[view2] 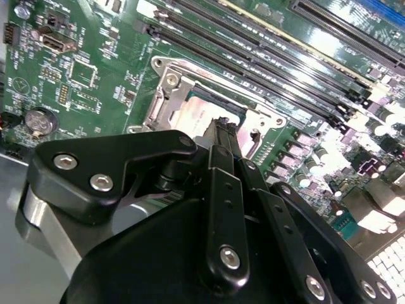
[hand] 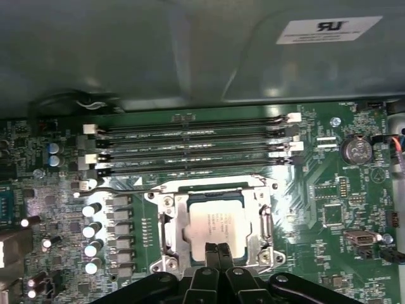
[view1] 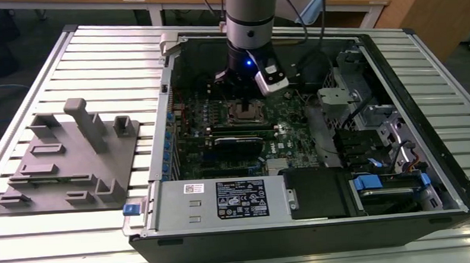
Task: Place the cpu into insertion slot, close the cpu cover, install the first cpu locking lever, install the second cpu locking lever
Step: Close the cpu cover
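Computer case [view1: 222, 197]: open, lying on the slatted surface [view1: 66, 246].
Motherboard [hand: 329, 209]: green, inside the case.
End effector [hand: 216, 248]: fingers pressed together, holding nothing, tips at one edge of the cpu; whether they touch it is unclear.
Cpu cover [hand: 179, 221]: silver frame lying flat around the cpu.
Cpu [hand: 215, 218]: seated in the insertion slot [view1: 248, 113].

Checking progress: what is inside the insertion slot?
The cpu lies there, pale top showing through the cpu cover frame. The gripper hides one edge; anything beneath the chip is covered.
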Robot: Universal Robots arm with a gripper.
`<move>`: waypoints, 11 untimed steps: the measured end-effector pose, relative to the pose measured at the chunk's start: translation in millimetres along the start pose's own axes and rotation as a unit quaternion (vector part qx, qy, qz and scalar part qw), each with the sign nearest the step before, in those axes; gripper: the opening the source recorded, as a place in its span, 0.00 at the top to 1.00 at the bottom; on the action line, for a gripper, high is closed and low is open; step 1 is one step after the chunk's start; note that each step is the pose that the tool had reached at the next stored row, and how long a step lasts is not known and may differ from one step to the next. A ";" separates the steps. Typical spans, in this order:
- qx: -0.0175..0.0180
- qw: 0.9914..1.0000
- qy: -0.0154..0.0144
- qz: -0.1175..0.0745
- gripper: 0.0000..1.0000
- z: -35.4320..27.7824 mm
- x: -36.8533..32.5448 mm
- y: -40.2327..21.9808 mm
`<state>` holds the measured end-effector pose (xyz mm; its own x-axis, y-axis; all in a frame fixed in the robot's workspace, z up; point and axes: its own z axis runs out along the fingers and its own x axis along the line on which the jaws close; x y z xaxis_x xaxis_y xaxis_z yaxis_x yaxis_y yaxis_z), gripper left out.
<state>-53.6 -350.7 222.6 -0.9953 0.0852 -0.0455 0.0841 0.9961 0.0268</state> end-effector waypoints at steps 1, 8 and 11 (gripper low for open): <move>0.000 1.000 0.000 0.000 0.90 0.1 1.1 -0.1; 0.000 1.000 0.000 0.000 0.90 0.4 4.7 -0.4; 0.000 1.000 0.000 0.000 0.90 0.4 7.9 -0.2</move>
<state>-61.5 -350.2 221.8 -0.9953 0.0853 -0.0454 0.0841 0.9961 0.0266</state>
